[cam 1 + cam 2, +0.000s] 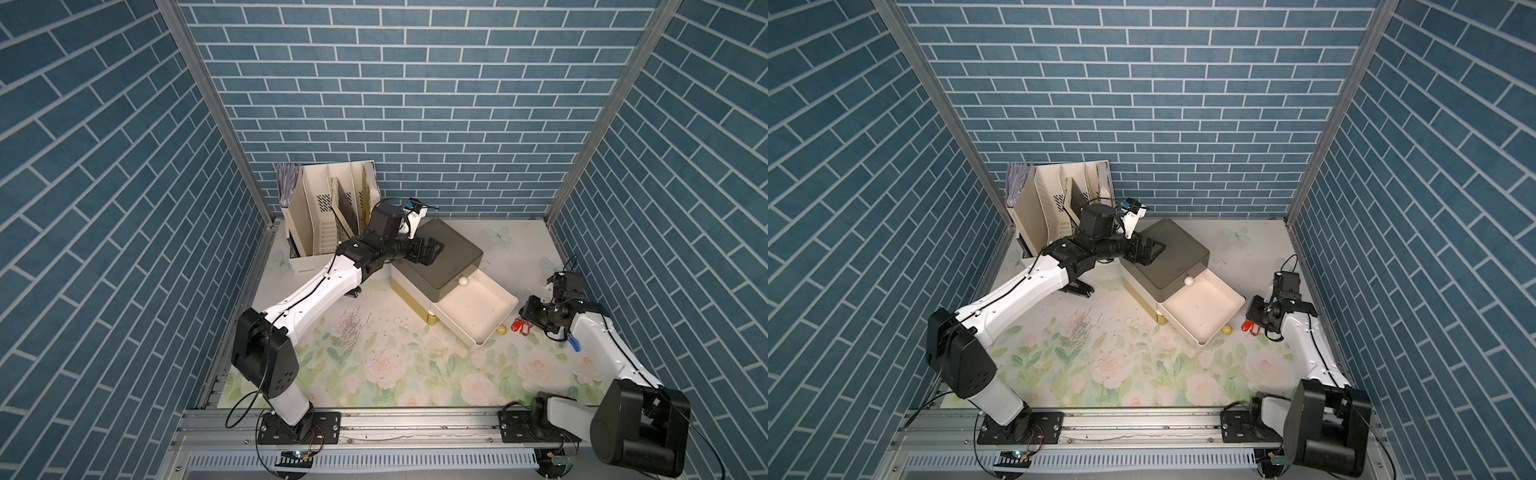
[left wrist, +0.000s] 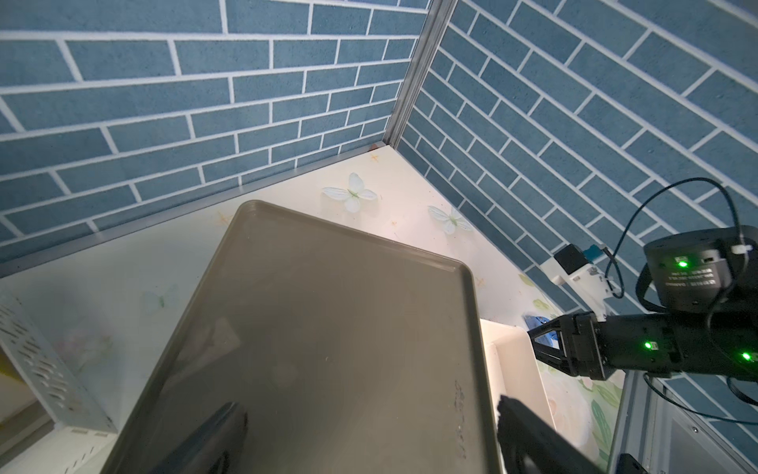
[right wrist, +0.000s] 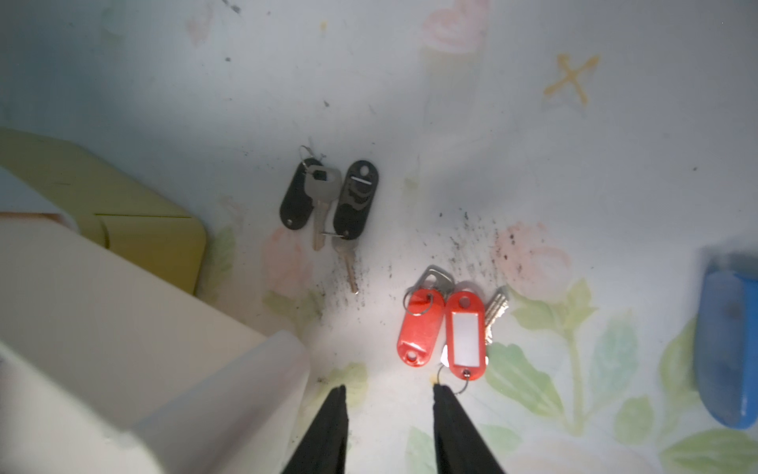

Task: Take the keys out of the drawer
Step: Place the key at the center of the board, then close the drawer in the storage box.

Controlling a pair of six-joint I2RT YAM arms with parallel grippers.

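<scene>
The keys (image 3: 443, 328) with red tags lie flat on the flowered table, just ahead of the right gripper (image 3: 389, 390) and a little to the outside of one fingertip (image 3: 441, 390). Their wire ring appears to touch that tip. The jaws stand apart with nothing between them, so the grip is released. Farther ahead of the fingers lies a black-tagged pair (image 3: 328, 201), and well off to the same side as the red tags lies a thick blue object (image 3: 730, 349). On the fingers' other side, close by, is the corner of the drawer (image 3: 123, 307). In a top view its floor (image 1: 473, 307) looks bare, so the task seems nearly done.

The step in hand looks like letting go and backing away. To do it well, the jaws should open enough for the ring to fall free of the finger. The gripper should then rise straight off the table, not sweep sideways, so it does not drag the red tags or knock the drawer wall.

The left gripper (image 2: 369, 404) is spread open on the grey cabinet top (image 2: 328, 307), grasping nothing and apparently steadying the unit.
</scene>
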